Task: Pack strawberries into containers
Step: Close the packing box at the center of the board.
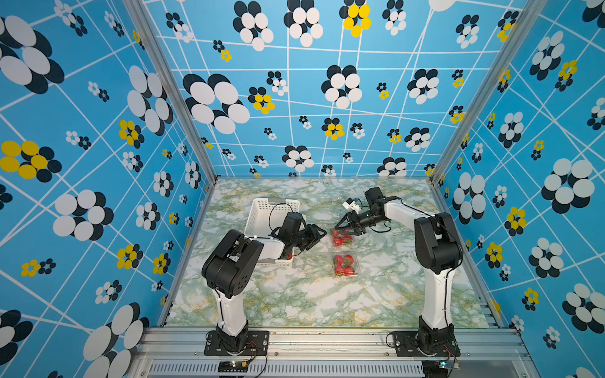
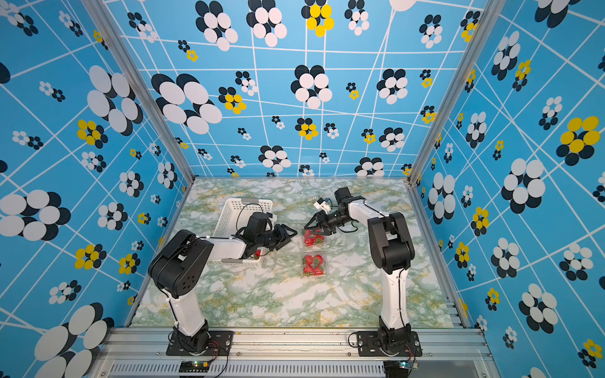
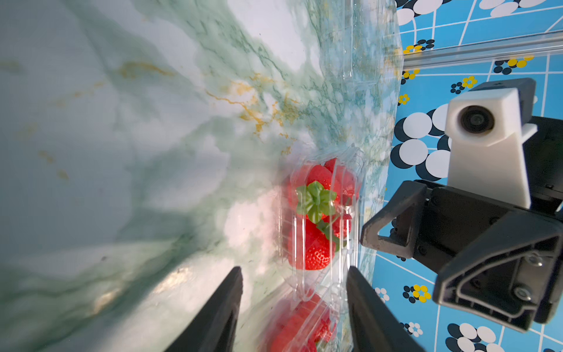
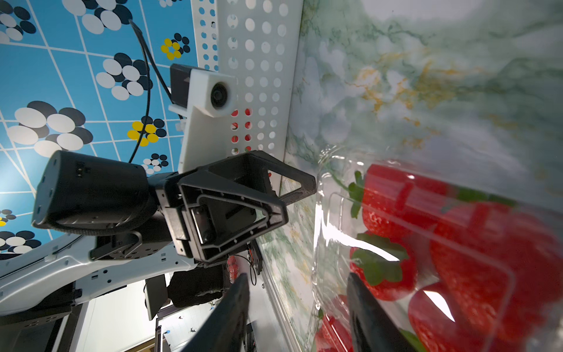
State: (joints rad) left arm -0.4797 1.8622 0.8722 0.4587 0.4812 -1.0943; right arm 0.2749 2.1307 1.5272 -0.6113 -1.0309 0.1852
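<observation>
Flanking the far one of two filled small clear plastic clamshell punnets (image 1: 343, 242) on the marbled table (image 1: 294, 294), the left gripper (image 1: 320, 236) and the right gripper (image 1: 340, 229) both have their jaws apart, clamping nothing, probably to press its lid closed from either side. Bright red strawberries (image 3: 316, 253) fill it and the near punnet (image 1: 345, 265) beside it, while some red shows in the large white perforated plastic basket (image 1: 262, 209) at the left, so packing looks unfinished.

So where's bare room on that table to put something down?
Front of the table, between the arm bases and the nearer container, is bare; also beyond the right arm. Crowded: the middle, where left end effector and right end effector meet at the farther container near the basket.
</observation>
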